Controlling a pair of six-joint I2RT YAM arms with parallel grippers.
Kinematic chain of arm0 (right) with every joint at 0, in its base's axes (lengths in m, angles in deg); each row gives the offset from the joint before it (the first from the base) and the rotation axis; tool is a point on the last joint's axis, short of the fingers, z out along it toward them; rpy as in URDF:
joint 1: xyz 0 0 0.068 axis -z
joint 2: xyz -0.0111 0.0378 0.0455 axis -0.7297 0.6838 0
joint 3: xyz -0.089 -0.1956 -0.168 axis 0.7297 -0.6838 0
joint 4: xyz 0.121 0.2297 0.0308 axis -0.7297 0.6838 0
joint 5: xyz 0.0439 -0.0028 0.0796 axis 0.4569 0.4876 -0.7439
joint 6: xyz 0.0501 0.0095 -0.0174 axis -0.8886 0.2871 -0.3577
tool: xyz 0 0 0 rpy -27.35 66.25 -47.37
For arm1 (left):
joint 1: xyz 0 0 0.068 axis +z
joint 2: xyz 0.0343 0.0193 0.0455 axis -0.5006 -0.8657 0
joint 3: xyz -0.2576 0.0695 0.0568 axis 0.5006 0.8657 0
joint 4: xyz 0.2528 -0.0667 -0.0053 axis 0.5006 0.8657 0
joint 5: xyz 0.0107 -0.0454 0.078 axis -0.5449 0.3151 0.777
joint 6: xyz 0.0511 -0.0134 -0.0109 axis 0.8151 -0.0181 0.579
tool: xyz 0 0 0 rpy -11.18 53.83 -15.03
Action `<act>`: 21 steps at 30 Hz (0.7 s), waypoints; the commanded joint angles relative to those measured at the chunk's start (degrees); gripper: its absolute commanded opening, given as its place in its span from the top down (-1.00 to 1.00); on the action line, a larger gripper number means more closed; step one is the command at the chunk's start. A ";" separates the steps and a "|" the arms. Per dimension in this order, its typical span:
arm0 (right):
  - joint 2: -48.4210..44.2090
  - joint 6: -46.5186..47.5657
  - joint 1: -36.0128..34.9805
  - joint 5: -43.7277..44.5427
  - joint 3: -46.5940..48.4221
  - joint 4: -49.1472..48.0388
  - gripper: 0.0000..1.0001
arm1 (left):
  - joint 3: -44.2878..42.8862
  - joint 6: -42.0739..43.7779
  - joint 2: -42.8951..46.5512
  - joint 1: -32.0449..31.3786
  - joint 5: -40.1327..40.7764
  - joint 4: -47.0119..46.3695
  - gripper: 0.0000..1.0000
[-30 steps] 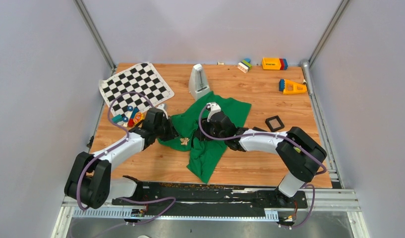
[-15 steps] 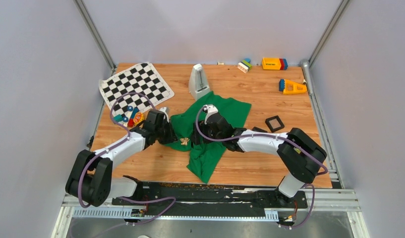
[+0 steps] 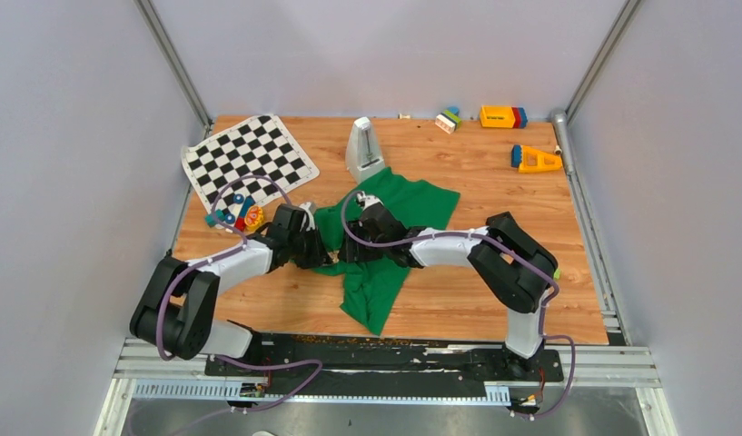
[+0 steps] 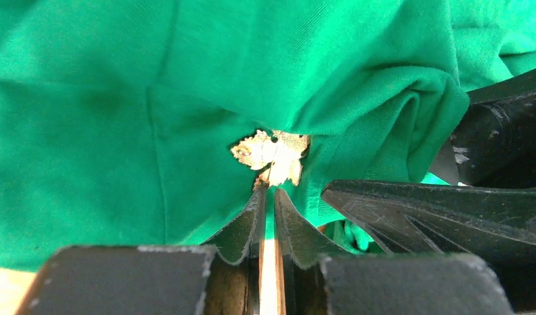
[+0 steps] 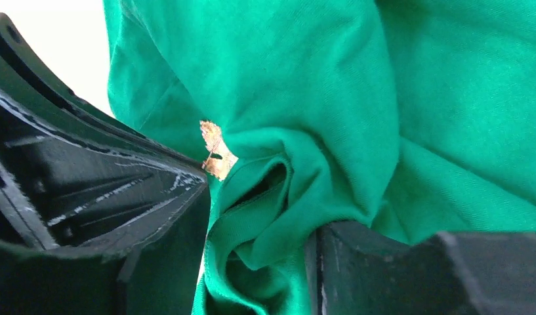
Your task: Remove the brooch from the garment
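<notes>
At the middle of the table (image 3: 458,309), the gold brooch (image 4: 271,152) stays pinned to the green shirt (image 4: 121,98). Its lower tip is just beyond the left tool's shut fingers, and a fold beside it is between the right tool's closing fingers. If that fold is let slip, the cloth could be dragged along or torn.

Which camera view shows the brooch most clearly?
The left wrist view: the gold, leaf-shaped brooch lies on the green shirt, just beyond the left fingers. The right wrist view shows it smaller. From above, only a small glint of it shows.
</notes>
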 commanded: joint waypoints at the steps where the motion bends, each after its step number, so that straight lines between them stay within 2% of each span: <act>1: 3.34 -2.58 0.61 -2.30 1.60 0.22 0.05 | 1.43 -0.56 -2.72 -0.08 -5.73 -6.07 0.70; 2: 3.71 -2.92 1.00 -3.30 1.47 -0.42 0.21 | 1.61 -0.86 -2.97 -0.04 -6.12 -6.79 0.70; 5: 3.96 -2.94 2.42 -7.68 0.45 -3.16 0.40 | 2.51 -1.03 -2.41 -0.08 -6.54 -7.22 0.70; 8: 2.85 -2.49 3.15 -9.00 -1.23 -5.37 0.74 | 2.80 -0.49 -0.09 -0.01 -5.69 -5.21 0.70; 11: 0.87 -2.06 3.68 -9.70 -3.28 -7.86 0.99 | 2.85 -0.19 4.10 0.11 -3.13 -2.76 0.69; 15: -1.26 -2.01 4.23 -10.73 -6.01 -11.08 1.00 | 3.20 -1.19 8.32 1.04 -0.96 -0.49 0.49; 21: -1.93 -2.09 4.46 -11.77 -6.86 -12.28 1.00 | 2.24 -1.53 9.92 1.19 0.95 0.76 0.46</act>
